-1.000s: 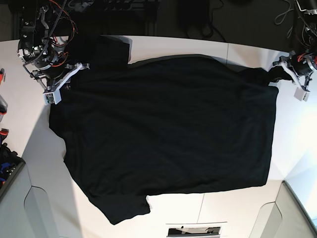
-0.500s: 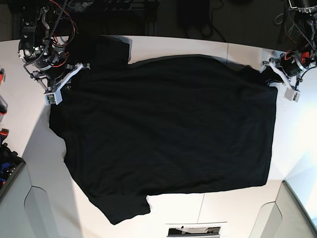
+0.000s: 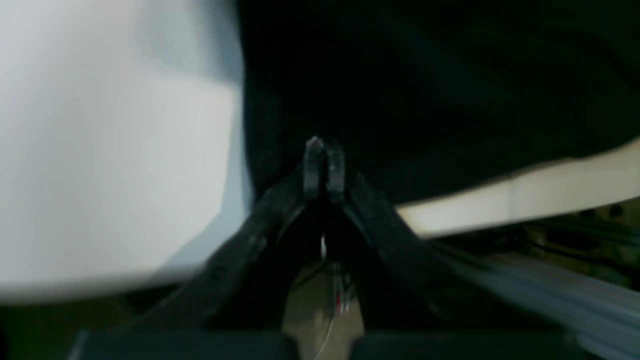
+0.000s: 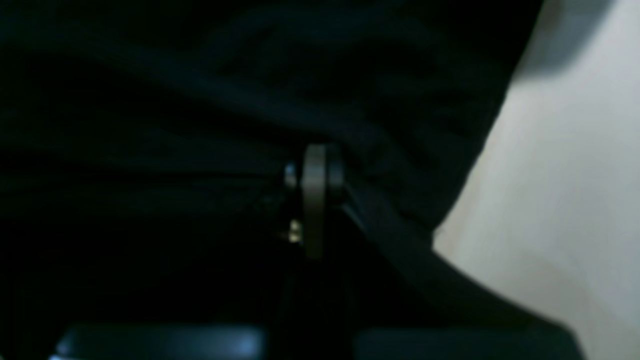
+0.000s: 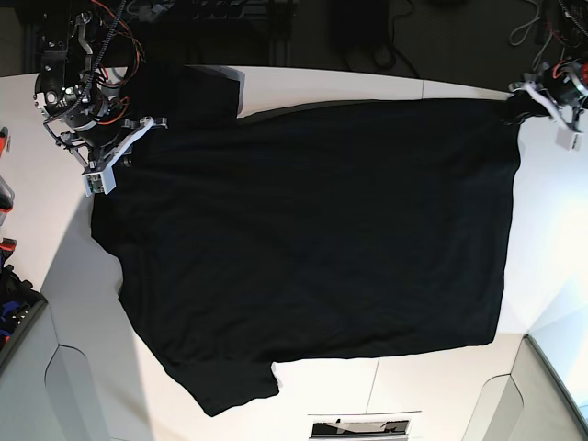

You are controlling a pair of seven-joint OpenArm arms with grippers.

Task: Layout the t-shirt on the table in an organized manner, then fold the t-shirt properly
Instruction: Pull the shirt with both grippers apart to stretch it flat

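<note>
Large black cloth t-shirt (image 5: 312,230): spread across white smooth worktop (image 5: 303,83). Left pincer (image 5: 525,103): closed, gripping far corner, now pulled outward versus a second ago; corner wrinkle gone, edge taut. Right pincer (image 5: 129,147): closed on t-shirt, unmoved. Layout nearly done, folding pending.

No readable text, label, brand, number or sign in any view. My t-shirt (image 5: 312,230) shows plain black cloth, no print legible. Bench (image 5: 551,248) surface bare white, unmarked. Both wrist views too blurred for lettering.
</note>
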